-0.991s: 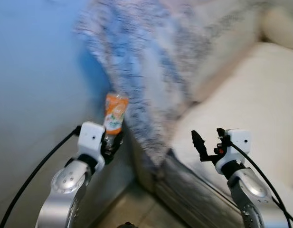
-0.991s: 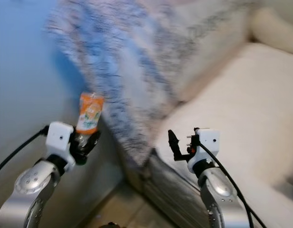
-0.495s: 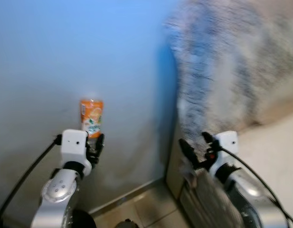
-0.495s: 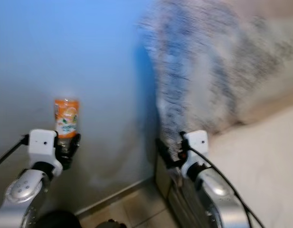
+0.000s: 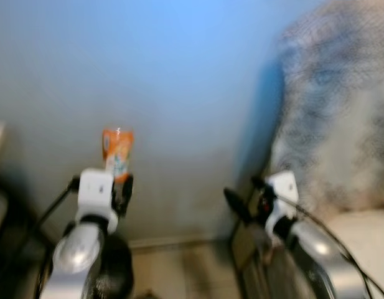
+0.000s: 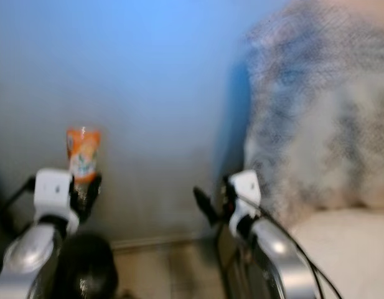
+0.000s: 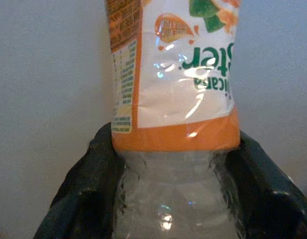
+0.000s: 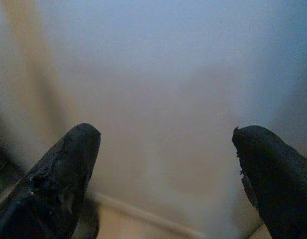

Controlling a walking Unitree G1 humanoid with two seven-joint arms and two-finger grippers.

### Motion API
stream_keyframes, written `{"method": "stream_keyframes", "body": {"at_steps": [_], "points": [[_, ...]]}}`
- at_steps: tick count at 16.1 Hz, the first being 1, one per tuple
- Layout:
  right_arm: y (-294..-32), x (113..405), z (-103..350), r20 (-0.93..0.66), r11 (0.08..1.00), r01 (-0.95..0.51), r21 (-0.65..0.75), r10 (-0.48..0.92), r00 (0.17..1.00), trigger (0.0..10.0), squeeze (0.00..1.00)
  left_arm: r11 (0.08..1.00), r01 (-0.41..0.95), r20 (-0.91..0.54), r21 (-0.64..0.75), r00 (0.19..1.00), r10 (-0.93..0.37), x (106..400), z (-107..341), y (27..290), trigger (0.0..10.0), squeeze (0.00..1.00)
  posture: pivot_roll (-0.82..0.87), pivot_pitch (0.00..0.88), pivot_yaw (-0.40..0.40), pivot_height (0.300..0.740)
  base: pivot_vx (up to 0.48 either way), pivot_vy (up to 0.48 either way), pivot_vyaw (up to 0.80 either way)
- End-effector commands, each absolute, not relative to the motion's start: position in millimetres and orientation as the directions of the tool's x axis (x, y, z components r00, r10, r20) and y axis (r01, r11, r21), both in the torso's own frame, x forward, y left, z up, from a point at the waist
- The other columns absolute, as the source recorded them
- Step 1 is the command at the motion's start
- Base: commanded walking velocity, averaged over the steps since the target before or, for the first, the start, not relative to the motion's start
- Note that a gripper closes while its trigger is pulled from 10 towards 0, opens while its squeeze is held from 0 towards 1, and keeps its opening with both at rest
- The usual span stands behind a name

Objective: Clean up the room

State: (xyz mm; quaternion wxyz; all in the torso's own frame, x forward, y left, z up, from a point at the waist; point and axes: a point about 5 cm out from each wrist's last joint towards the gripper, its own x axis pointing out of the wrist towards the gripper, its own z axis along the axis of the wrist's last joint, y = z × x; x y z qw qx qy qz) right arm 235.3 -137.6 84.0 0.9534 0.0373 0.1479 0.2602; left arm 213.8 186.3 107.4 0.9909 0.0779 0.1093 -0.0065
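Left wrist view: the left gripper is clenched on the clear ribbed body of a plastic drink bottle with an orange and white label, one black finger on each side, so the bottle stands upright above the wrist and close in front of the pale blue-grey wall. The right gripper carries nothing, its fingers spread wide and pointed at the same wall, near the strip of skirting at its foot. Compared with half a second ago the whole picture has slid sideways: the blue and grey mottled blanket over the cream sofa now sits further to the right of the wall and a dark shape has come in at the wall's left, which reads as the robot turning, not the things moving. The bottle has kept its place in the grip, so I judge this a carry toward somewhere to discard it.
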Motion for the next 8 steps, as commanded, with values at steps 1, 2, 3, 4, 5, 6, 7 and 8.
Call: {"method": "stream_keyframes", "body": {"at_steps": [1, 2, 3, 4, 5, 6, 7, 8], "points": [[-144.7, 236.8, 85.7, -0.263, 0.869, -0.477, 0.129, 0.494, 0.829, 10.0, 0.00, 0.987, 0.031, -0.199, 0.159, 0.980, 0.001, 215.6, 111.9, 182.6, 10.0, 0.00, 0.09, 0.000, -0.017, 0.740, 0.000, -0.360, 0.80], [-145.7, 238.8, 84.8, -0.267, 0.868, -0.481, 0.125, 0.497, 0.826, 10.0, 0.00, 0.990, 0.025, -0.203, 0.137, 0.979, 0.003, 215.0, 111.3, 181.8, 10.0, 0.00, 0.09, 0.000, -0.018, 0.740, 0.000, 0.000, 0.80], [-145.3, 240.2, 81.5, -0.282, 0.859, -0.501, 0.103, 0.508, 0.814, 10.0, 0.00, 0.990, 0.012, -0.196, 0.139, 0.981, 0.015, 214.0, 111.3, 182.5, 10.0, 0.00, 0.09, 0.000, -0.019, 0.740, 0.000, 0.000, 0.80], [-144.5, 240.6, 80.9, -0.282, 0.859, -0.500, 0.106, 0.509, 0.813, 10.0, 0.00, 0.986, 0.010, -0.186, 0.165, 0.982, 0.022, 213.4, 111.8, 183.5, 10.0, 0.00, 0.10, 0.000, -0.026, 0.740, 0.000, 0.000, 0.80], [-143.4, 241.2, 80.4, -0.281, 0.858, -0.501, 0.115, 0.512, 0.812, 10.0, 0.00, 0.982, 0.008, -0.180, 0.187, 0.983, 0.026, 213.2, 112.5, 184.0, 10.0, 0.00, 0.10, 0.000, -0.027, 0.740, 0.000, 0.000, 0.80], [-142.0, 241.4, 79.5, -0.284, 0.854, -0.506, 0.119, 0.518, 0.807, 10.0, 0.00, 0.980, 0.013, -0.174, 0.200, 0.985, 0.022, 213.5, 113.3, 184.0, 10.0, 0.00, 0.12, 0.000, -0.034, 0.740, 0.000, 0.000, 0.80], [-139.3, 241.5, 77.2, -0.290, 0.846, -0.518, 0.125, 0.531, 0.796, 10.0, 0.00, 0.976, 0.020, -0.169, 0.216, 0.985, 0.017, 214.0, 114.4, 183.7, 10.0, 0.00, 0.13, 0.000, -0.038, 0.740, 0.000, 0.000, 0.80], [-136.7, 241.0, 74.1, -0.297, 0.837, -0.532, 0.126, 0.544, 0.785, 10.0, 0.00, 0.976, 0.024, -0.169, 0.215, 0.985, 0.013, 213.8, 114.9, 183.0, 10.0, 0.00, 0.13, 0.000, -0.038, 0.740, 0.000, 0.000, 0.80]]}}
